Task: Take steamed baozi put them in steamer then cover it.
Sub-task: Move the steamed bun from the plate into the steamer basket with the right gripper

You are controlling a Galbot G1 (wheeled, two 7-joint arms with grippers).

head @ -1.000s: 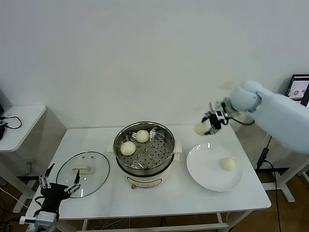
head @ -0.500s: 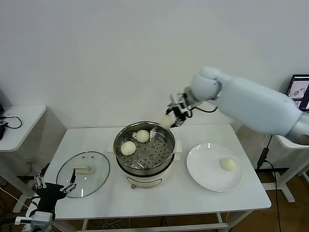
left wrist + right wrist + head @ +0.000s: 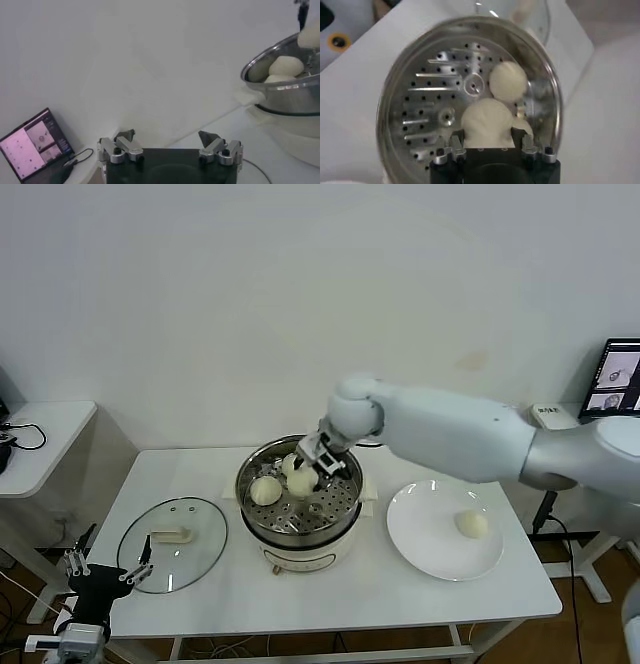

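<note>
The right gripper (image 3: 308, 472) is held over the steamer (image 3: 300, 494) and is clamped on a baozi (image 3: 303, 480), which is carried just above the perforated tray (image 3: 440, 110). In the right wrist view the held bun (image 3: 487, 122) is seen pinched between the two fingers, with the tray directly beneath it.

Two buns are already lying on the tray: one at about nine o'clock of the pot (image 3: 265, 490), the other toward twelve o'clock (image 3: 291, 464), partly hidden behind the gripper. Whether the held bun is touching the nearer one cannot be told. The free stretch of tray is found from about three to six o'clock of the pot's centre, so the release is judged to turn on the held bun being set down on that side, clear of the two resting buns. Being round, the bun offers no long axis to align.

One bun (image 3: 471, 524) is left on the white plate (image 3: 420, 549), at three o'clock of the steamer, well apart from it and on the right arm's side.

The cover (image 3: 172, 556) is lying flat on the table (image 3: 330, 594) at nine o'clock of the steamer, handle up. The left gripper (image 3: 100, 574) is parked low beside the table's near-left corner, just by the cover, with its fingers spread apart and empty; it is the nearer arm for the lid.
</note>
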